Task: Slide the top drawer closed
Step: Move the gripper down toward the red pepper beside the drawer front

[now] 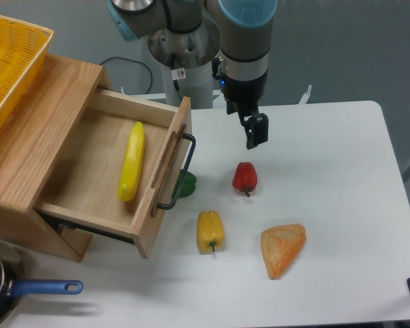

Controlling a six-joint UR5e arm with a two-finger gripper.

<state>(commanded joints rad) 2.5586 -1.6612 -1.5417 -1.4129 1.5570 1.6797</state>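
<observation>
The top drawer (116, 174) stands pulled well out of its wooden cabinet (34, 150) at the left of the white worktop (342, 205). Its front panel faces right and carries a wood strip and a black bar handle (180, 171). Inside the drawer lies a yellow banana-shaped piece (132, 161), set lengthwise along the drawer floor. On top of the cabinet, at the upper left edge of the view, rests a yellow basket (10, 65).

The tool (256, 131) hangs above the worktop to the right of the drawer front, well apart from the handle and touching nothing. It is seen side-on, so I cannot tell whether its fingers are wide or narrow; nothing shows between them.

Just below the tool a red pepper (244, 177) sits on the worktop. A green item (187, 184) lies just beside the drawer front, partly hidden behind the handle. Nearer the camera are a yellow pepper (210, 231) and, to its right, an orange-brown piece of bread (283, 249). At the lower left corner a pan with a blue handle (44, 288) is partly cut off by the edge of the view.
</observation>
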